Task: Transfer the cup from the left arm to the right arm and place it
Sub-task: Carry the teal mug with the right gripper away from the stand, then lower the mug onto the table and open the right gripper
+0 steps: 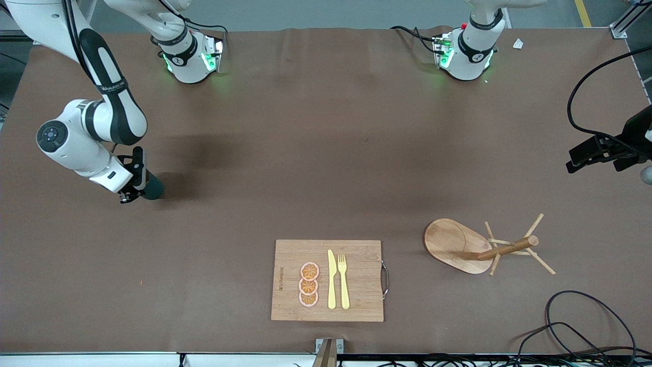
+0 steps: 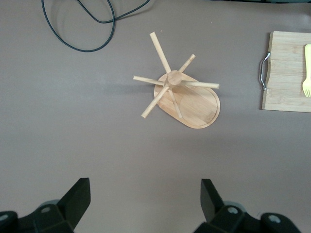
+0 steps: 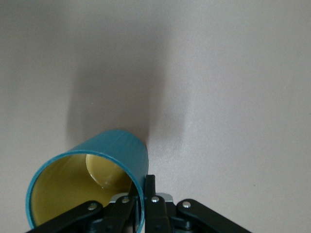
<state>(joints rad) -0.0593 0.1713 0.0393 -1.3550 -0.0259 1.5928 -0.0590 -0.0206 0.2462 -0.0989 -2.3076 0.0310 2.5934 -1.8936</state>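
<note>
The grasp is done: my right fingers [image 1: 133,189] are pinched on the rim of the cup [image 1: 152,186], one inside and one outside its wall, low over the counter [image 1: 326,153] near the edge at the right arm's end. My left fingers [image 2: 145,200] wait spread wide and empty above the wooden peg rack [image 2: 187,97]. Next I judge: set the cup down upright, then let go.

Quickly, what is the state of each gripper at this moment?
Left gripper: open, holding nothing, over the wooden peg rack.
Right gripper: shut on the cup, pinching its rim, at the right arm's end of the table.
</note>
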